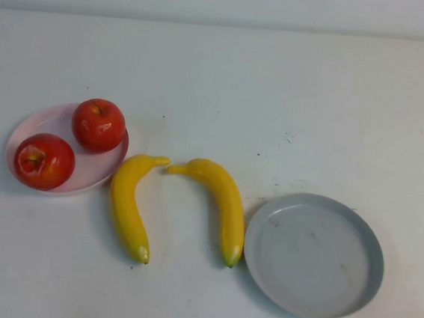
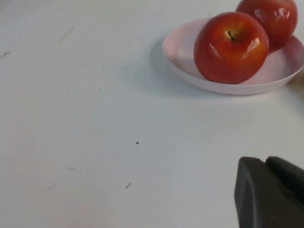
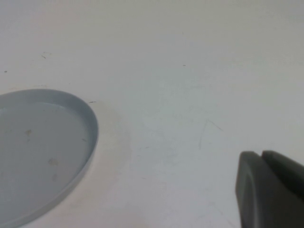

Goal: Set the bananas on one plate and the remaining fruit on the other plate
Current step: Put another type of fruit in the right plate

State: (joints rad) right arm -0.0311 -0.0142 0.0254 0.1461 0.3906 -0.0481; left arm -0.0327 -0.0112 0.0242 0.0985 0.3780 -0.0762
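Two red apples point(image 1: 98, 124) on pink plate point(image 1: 31, 126); bananas point(image 1: 129, 205) beside seemingly bare grey-blue plate point(image 1: 372, 253).

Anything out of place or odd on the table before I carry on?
Nothing is damaged or spilled. Both apples sit on the pink plate; two bananas lie on the table, grey-blue plate empty. Left tool and right tool are shut, holding nothing.

Left gripper point(image 2: 266, 190), right gripper point(image 3: 267, 187) — matte black.
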